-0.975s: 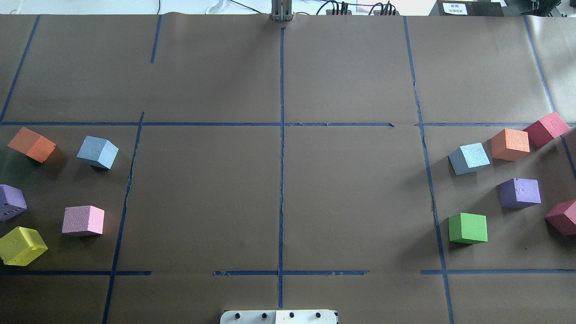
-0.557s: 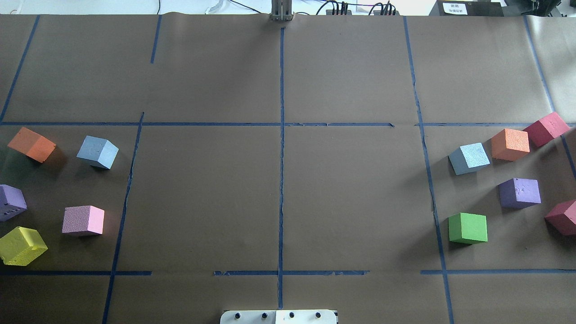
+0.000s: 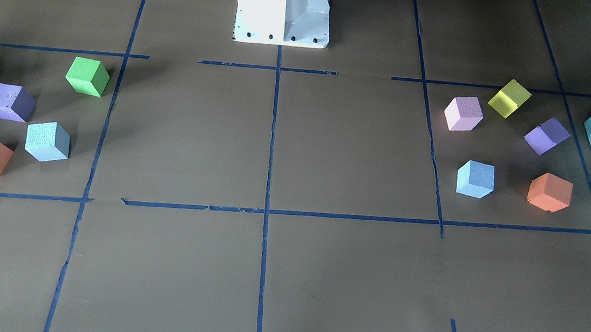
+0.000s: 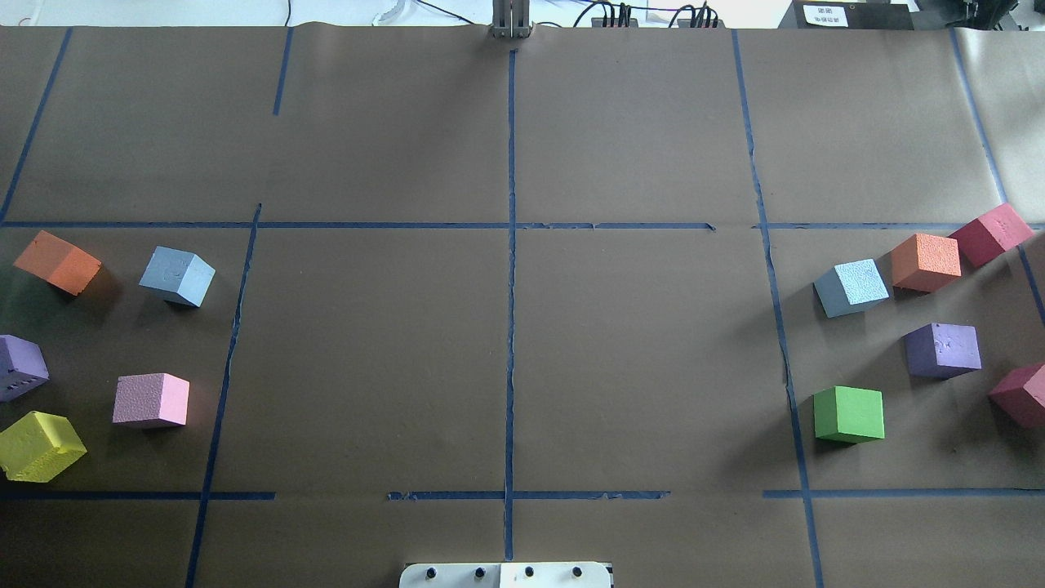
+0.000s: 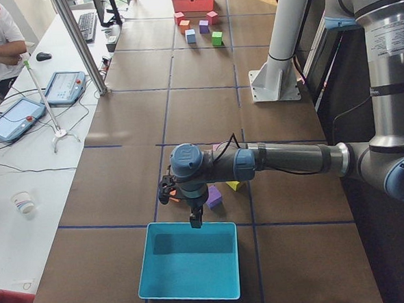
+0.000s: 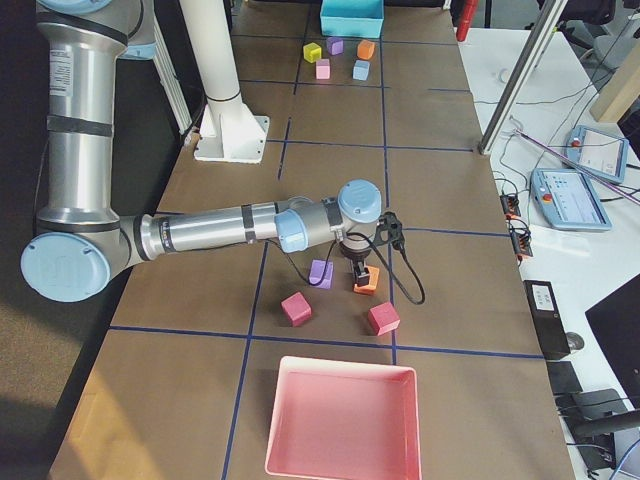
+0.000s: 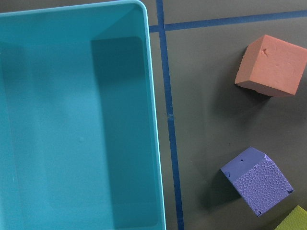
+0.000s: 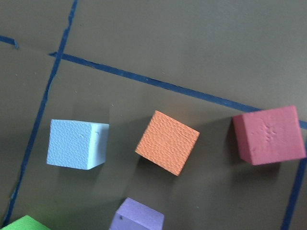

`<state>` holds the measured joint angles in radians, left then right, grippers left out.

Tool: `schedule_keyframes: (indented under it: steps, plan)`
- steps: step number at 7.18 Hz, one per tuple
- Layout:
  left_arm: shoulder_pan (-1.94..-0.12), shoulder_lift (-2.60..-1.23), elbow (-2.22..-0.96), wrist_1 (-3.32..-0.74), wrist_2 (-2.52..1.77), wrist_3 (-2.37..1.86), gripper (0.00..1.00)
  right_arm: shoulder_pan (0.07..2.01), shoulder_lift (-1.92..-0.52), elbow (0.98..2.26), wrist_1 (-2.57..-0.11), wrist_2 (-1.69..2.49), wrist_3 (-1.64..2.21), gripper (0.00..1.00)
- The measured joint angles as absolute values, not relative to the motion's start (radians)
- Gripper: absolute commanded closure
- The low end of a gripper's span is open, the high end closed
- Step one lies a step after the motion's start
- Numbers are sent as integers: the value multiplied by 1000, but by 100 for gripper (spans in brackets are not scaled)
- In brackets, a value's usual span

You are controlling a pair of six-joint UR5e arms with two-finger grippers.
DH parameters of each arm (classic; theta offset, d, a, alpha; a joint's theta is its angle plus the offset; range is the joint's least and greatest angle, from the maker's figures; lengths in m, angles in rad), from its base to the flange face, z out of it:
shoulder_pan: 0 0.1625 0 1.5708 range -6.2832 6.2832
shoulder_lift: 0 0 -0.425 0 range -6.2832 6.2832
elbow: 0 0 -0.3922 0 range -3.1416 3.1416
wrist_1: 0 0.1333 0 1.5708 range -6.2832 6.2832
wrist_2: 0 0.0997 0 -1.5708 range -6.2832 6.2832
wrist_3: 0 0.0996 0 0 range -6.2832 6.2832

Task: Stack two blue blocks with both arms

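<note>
— Where are the blues?
— In the overhead view the deeper blue block (image 4: 176, 276) sits at 9 o'clock on the table (image 4: 637, 351) and the paler blue block (image 4: 851, 287) at 3 o'clock. They're well apart, neither lifted
— Jaws?
— The left gripper (image 5: 195, 220) and right gripper (image 6: 358, 268) show only from the sides, so I cannot tell
— Risk?
— An orange block (image 4: 925, 262) sits just beside the paler one, at its 2 o'clock. A finger coming down there could nudge it, or grab it instead

paler blue block (image 4: 851, 287): grainy foam | deeper blue block (image 4: 176, 275): matt foam | table cover (image 4: 637, 359): matt paper
</note>
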<state>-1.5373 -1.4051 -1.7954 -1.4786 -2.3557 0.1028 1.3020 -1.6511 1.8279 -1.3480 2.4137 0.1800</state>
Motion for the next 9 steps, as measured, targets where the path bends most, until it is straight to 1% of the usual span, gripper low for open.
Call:
schedule_keyframes:
  steps: [1, 3, 6, 9]
  plan:
    - [-1537, -1405, -1795, -1479, -2357, 103, 0, 1204, -1640, 1829, -1267, 2337, 316, 0]
    - [-1537, -1405, -1794, -1479, -2358, 104, 0, 1061, -1595, 1818, -1197, 2217, 491, 0]
    - [-1537, -1405, -1795, -1479, -2358, 104, 0, 982, -1522, 1752, -1184, 2178, 571, 0]
    - [-1537, -1405, -1795, -1479, -2358, 104, 0, 934, -1510, 1699, -1183, 2144, 574, 0]
